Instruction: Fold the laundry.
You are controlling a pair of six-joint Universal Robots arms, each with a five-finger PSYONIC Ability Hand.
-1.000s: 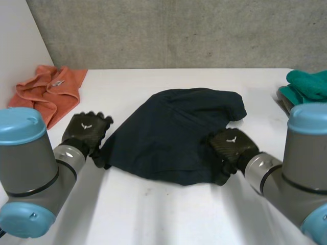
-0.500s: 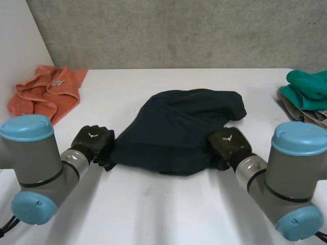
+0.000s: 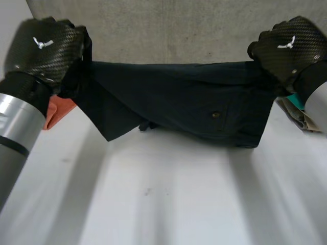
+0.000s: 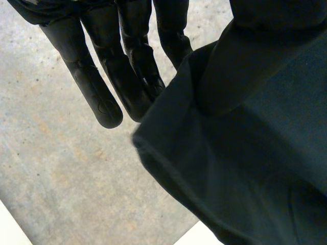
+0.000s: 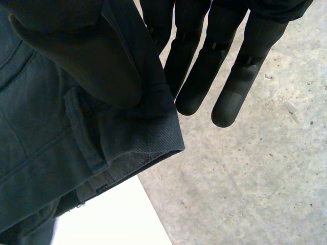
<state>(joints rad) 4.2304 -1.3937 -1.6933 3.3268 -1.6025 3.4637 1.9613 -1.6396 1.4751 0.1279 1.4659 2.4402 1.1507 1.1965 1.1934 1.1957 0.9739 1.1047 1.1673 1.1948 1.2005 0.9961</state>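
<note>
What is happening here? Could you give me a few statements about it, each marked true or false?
1. The left hand and the right hand both hold the garment. True.
2. An orange cloth lies on the table by the left arm. True.
3. The garment lies flat on the table. False: it hangs stretched between the two hands.
4. The right hand is open and holds nothing. False: it pinches the garment's edge between thumb and fingers.
5. A button shows on the garment. True.
</note>
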